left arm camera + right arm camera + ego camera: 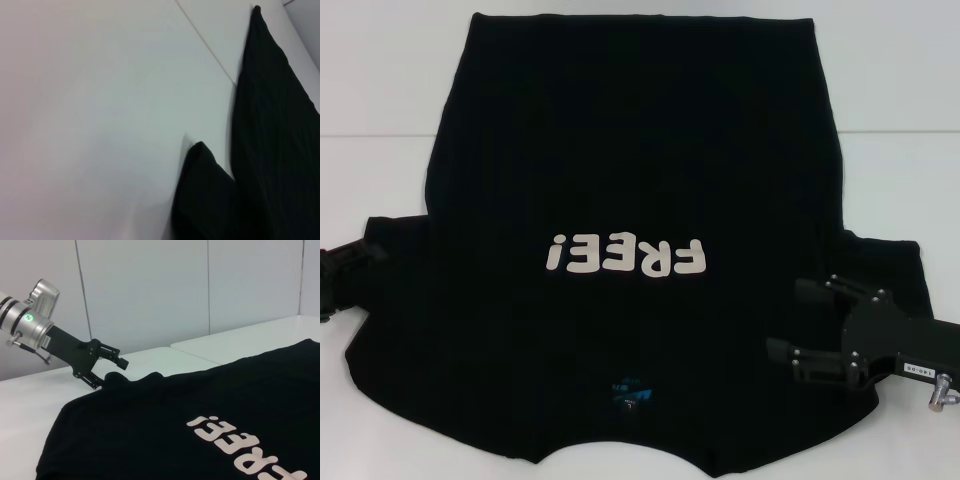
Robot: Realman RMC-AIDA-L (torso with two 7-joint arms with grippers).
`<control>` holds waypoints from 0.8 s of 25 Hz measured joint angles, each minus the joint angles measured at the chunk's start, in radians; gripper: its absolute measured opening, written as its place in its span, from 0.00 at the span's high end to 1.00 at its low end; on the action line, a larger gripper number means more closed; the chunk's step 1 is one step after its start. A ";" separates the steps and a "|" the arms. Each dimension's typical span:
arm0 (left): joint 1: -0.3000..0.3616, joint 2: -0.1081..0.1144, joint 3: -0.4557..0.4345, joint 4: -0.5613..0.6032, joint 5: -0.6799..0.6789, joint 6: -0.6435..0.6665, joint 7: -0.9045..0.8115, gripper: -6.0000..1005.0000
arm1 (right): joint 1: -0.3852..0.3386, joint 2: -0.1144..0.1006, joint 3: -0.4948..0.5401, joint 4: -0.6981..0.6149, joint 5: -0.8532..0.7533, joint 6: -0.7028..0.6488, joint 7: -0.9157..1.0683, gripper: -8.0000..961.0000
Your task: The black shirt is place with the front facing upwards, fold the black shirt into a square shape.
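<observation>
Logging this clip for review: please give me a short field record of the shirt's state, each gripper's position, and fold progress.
shirt: black shirt spread flat on white table, "FREE!" print up, collar toward robot
left gripper: left gripper open at the shirt's left sleeve edge
right gripper: right gripper open, over the right sleeve area
fold progress: no fold visible yet

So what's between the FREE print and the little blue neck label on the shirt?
Only plain black cloth of the black shirt: the head view shows nothing lying between the FREE! print and the blue neck label.
</observation>
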 joint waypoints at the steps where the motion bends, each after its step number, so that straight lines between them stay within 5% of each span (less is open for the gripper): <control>1: -0.002 0.000 0.008 0.000 0.000 -0.003 0.002 0.20 | 0.000 0.000 0.000 0.000 0.000 0.000 0.000 0.02; 11: -0.003 -0.001 0.018 0.007 -0.006 -0.020 0.042 0.23 | -0.003 -0.001 0.009 0.000 0.000 -0.015 0.000 0.02; 16: -0.002 -0.001 0.020 0.009 -0.007 -0.022 0.051 0.47 | -0.003 -0.002 0.009 0.000 0.000 -0.021 0.000 0.02; 20: -0.001 -0.002 0.017 0.009 -0.009 -0.022 0.053 0.56 | -0.002 -0.002 0.009 0.000 0.001 -0.027 0.000 0.02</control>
